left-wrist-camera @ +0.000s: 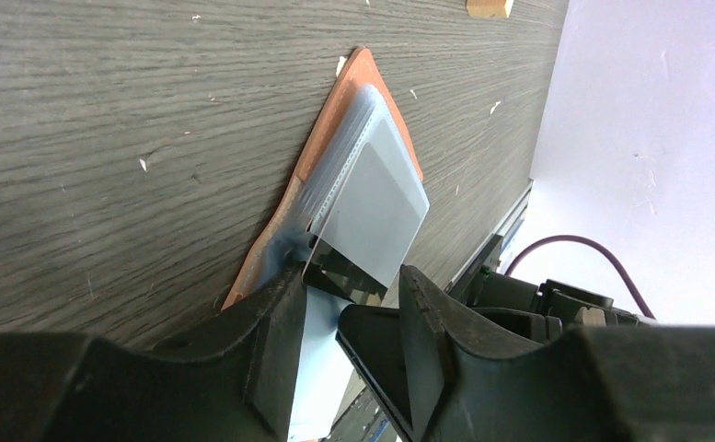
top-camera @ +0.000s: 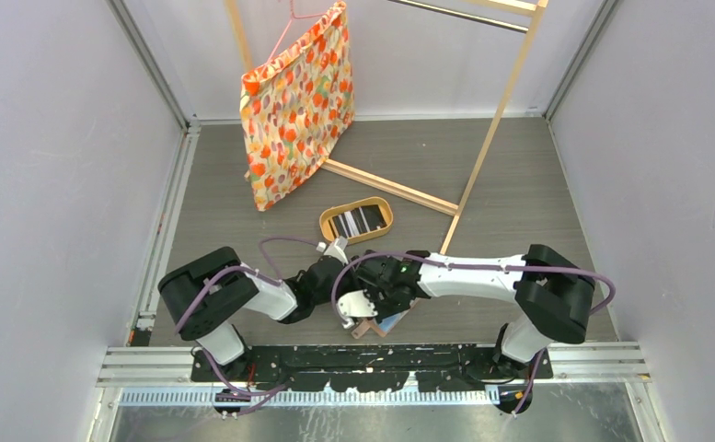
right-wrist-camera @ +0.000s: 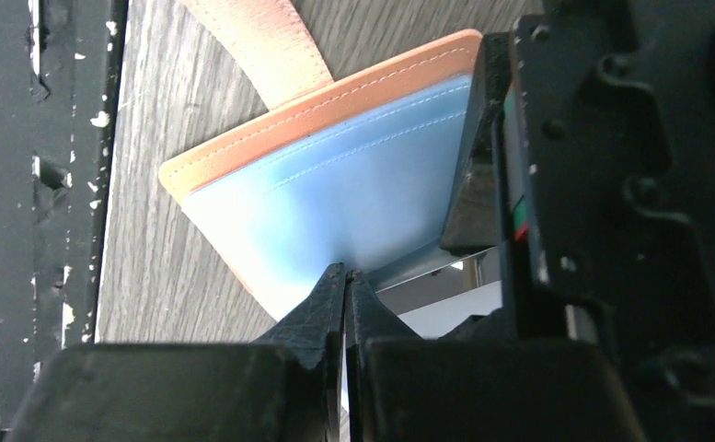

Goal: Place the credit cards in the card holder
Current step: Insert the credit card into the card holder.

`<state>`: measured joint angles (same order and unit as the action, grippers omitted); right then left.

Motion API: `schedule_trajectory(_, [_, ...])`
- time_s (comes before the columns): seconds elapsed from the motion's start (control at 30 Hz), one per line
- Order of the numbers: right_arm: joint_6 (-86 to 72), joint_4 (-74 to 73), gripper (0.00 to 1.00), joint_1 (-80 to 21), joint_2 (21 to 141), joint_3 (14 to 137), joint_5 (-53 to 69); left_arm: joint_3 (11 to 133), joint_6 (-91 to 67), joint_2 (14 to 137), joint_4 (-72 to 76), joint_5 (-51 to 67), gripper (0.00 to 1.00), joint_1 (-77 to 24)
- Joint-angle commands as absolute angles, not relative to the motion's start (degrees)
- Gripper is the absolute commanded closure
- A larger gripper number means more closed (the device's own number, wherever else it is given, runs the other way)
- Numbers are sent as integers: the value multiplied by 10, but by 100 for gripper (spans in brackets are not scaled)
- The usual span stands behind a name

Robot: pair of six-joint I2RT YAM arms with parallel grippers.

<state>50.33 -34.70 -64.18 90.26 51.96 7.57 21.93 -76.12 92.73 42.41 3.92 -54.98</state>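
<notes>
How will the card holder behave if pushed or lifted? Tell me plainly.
Probably floppy: the card holder is thin stitched leaves, and its blue leaf seems to lift where the right gripper pinches it. Likely light, lying flat on the table, so a push should slide it, not tip it. Its pale sleeves may fan open.
</notes>
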Motion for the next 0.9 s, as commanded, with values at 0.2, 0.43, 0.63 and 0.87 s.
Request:
schedule_trajectory(0.2, [523, -468, 85, -567, 821, 580, 306, 209, -752, 938, 437, 39, 56, -544])
schedule_trajectory(0.43, [493, -476, 69, -454, 793, 580, 363, 209, -753, 916, 394, 34, 55, -541])
schedule_trajectory(0.63, [312, -399, 64, -383, 847, 598, 353, 200, -752, 871, 355, 13, 50, -541])
schedule_trajectory(0.87, [233, -358, 69, -350, 895, 601, 271, 202, -730, 802, 286, 4, 50, -542])
